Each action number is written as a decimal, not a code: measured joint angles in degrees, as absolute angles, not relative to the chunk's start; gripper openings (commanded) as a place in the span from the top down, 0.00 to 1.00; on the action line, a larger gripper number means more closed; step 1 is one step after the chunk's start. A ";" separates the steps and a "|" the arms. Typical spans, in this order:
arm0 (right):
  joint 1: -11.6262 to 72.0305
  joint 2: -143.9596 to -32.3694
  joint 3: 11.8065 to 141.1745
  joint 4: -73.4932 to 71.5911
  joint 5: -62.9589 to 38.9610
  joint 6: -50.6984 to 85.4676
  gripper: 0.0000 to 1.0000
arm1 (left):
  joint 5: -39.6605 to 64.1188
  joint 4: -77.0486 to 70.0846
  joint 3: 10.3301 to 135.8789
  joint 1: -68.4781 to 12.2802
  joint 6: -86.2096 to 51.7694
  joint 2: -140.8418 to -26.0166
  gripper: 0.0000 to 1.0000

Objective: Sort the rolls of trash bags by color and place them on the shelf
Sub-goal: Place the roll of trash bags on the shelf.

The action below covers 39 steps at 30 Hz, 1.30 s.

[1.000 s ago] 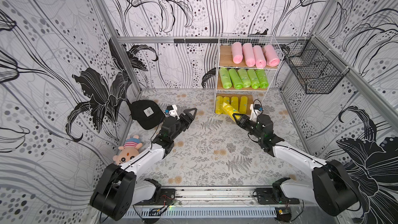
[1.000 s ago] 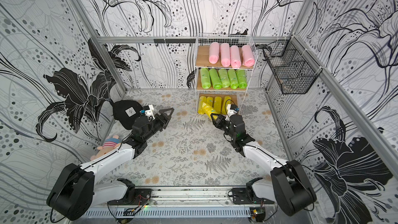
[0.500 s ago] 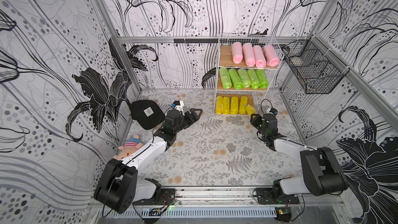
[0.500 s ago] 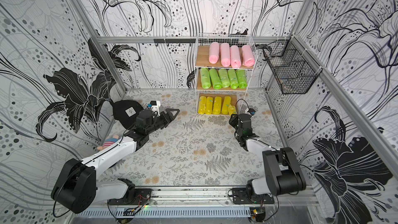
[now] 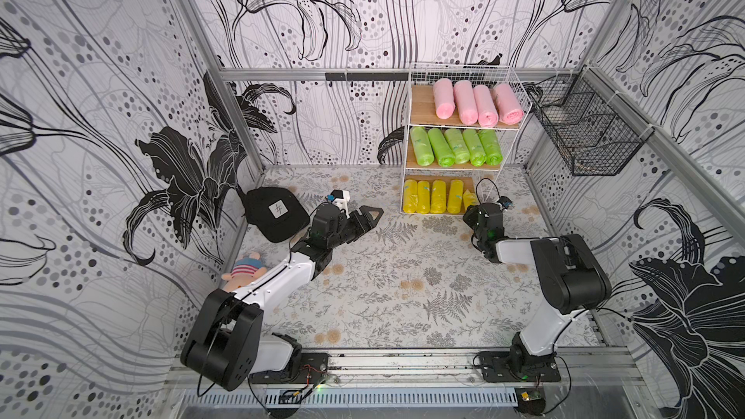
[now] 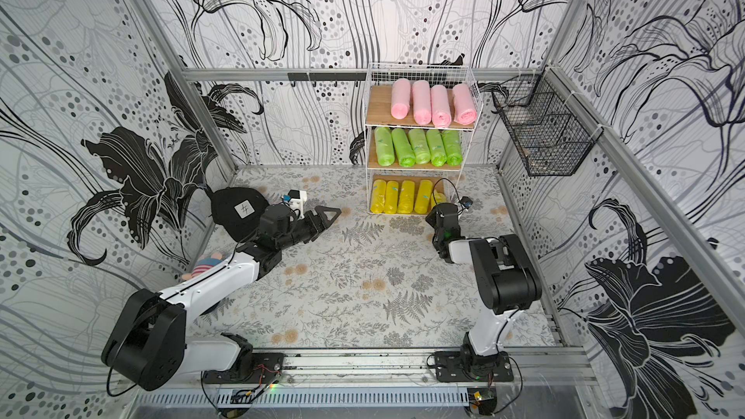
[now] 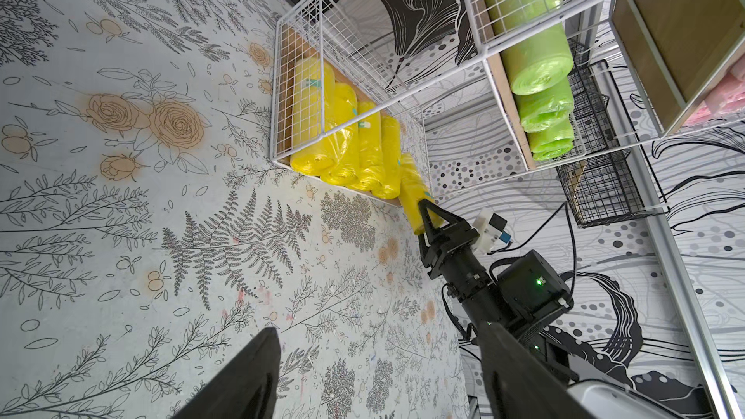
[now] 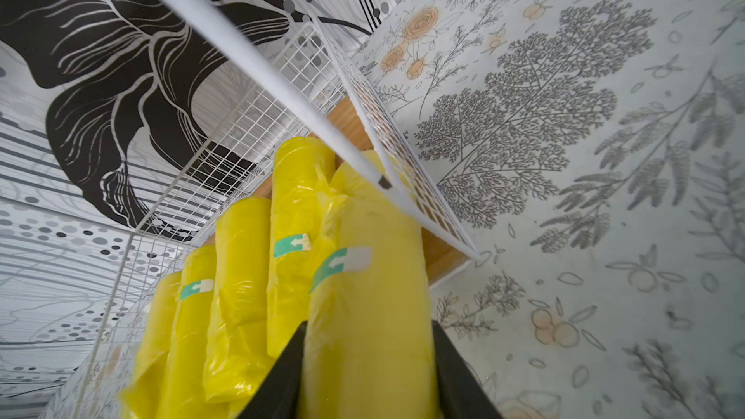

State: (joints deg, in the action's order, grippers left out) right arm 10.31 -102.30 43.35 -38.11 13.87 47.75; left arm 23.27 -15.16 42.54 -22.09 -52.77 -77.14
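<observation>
Right gripper is clamping the yellow roll at the shelf mouth. Advance it straight ahead, clearing the wire post in front. Left gripper is standing open.

Walls white, printed with black lily line-art and grey dots. Floor pale, fern-and-rose botanical print. Black wire basket fixed to a side wall's aluminium rail. Lighting even, diffuse.

Wire shelf at one o'clock, pink rolls top, green rolls middle, yellow rolls bottom, fifth yellow roll slanting in
</observation>
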 measured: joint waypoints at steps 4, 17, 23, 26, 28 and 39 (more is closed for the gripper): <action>10.31 -105.03 45.78 -39.27 14.76 48.62 0.71 | 23.88 -15.16 42.70 -22.09 -52.77 -77.21 0.20; 10.22 -111.74 52.25 -41.19 16.21 50.65 0.67 | 25.21 -15.42 43.42 -22.09 -52.45 -77.23 0.20; 9.98 -113.06 53.60 -41.23 17.02 52.29 0.59 | 25.58 -15.40 43.42 -22.09 -52.14 -77.23 0.20; 9.98 -113.86 54.52 -41.25 17.04 52.90 0.53 | 25.67 -15.40 43.42 -22.09 -52.05 -77.23 0.19; 9.98 -114.19 54.76 -41.19 16.99 53.08 0.47 | 25.71 -15.38 43.42 -22.09 -51.99 -77.23 0.19; 10.00 -114.28 53.91 -38.26 17.21 54.28 0.23 | 26.15 -15.40 43.42 -22.09 -52.01 -77.19 0.19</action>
State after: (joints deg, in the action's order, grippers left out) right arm 10.00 -114.28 53.91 -38.26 17.21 54.28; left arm 26.15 -15.40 43.42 -22.09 -52.01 -77.19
